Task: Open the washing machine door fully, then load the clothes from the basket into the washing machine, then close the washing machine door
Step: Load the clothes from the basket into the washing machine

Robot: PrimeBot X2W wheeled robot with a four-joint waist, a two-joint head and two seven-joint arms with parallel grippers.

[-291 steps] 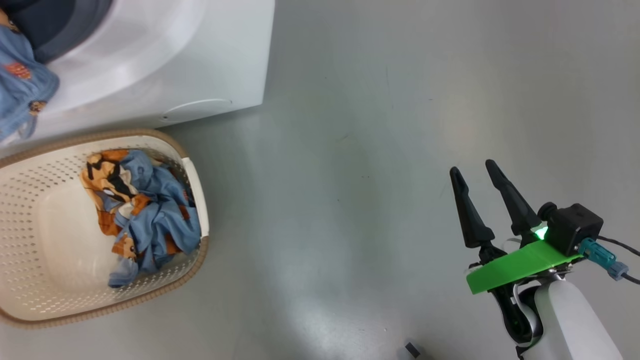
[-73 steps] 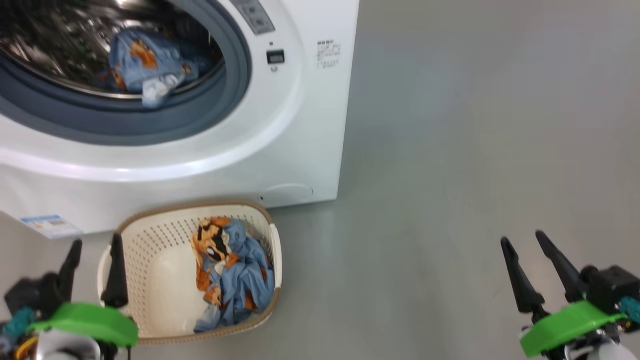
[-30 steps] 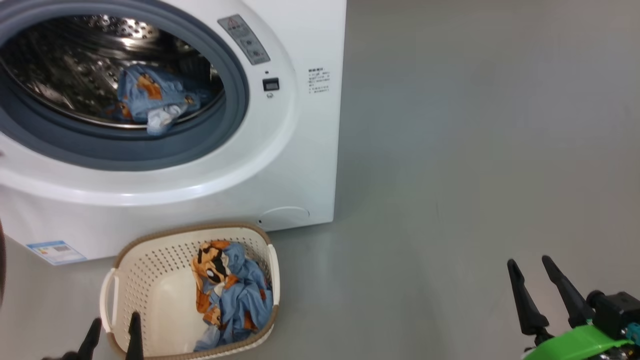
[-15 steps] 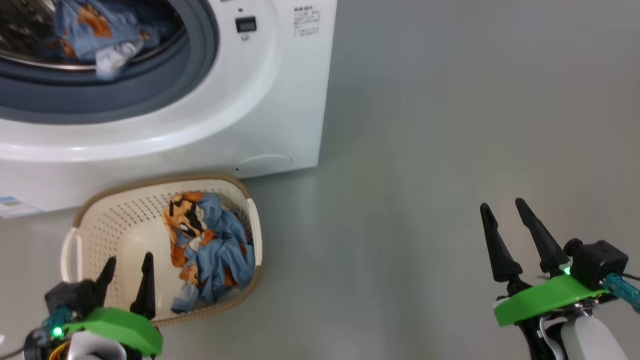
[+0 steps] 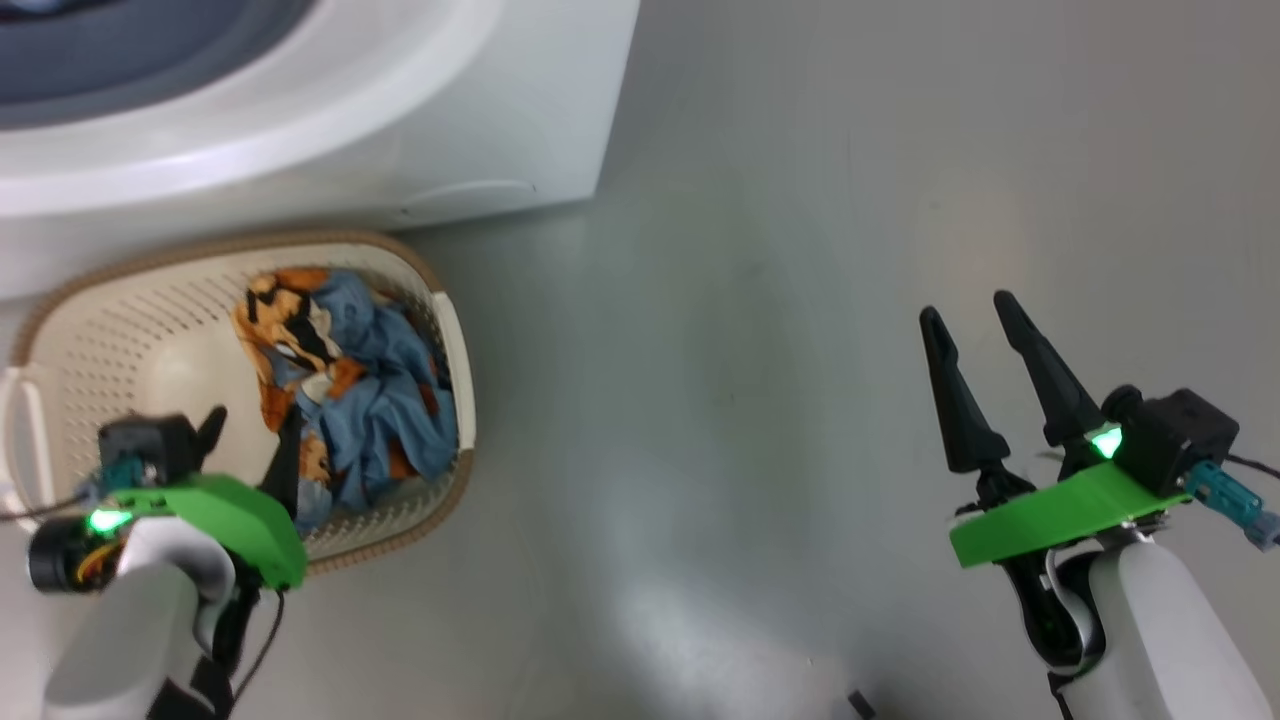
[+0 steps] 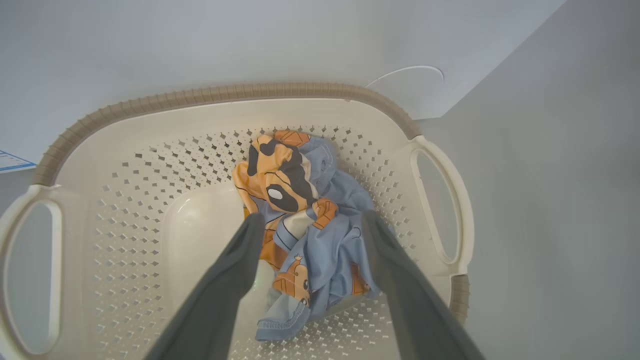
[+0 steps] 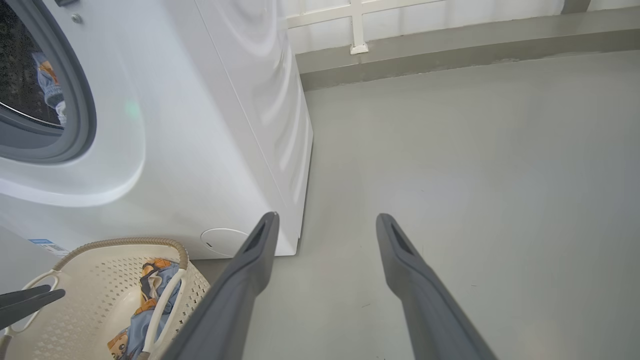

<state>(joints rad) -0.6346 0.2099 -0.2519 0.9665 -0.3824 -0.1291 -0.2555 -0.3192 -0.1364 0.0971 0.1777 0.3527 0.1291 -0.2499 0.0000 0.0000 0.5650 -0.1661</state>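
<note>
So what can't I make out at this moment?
Drum: cut by the right wrist view's left edge; how much is loaded is unclear.
Left pincer and clothes: open, its fingers showing either side of them in the left wrist view; contact cannot be judged from above.
Label on the washing machine: cut by that view's left edge, too small to read.
Garment count in the basket: the bundle folds over itself.

2 white forearms (image 5: 1170,640), green wrist plates (image 5: 1060,515) (LEDs (image 5: 1106,441) lit), black cameras (image 5: 1175,440), dark tapered fingers (image 5: 955,400).
</note>
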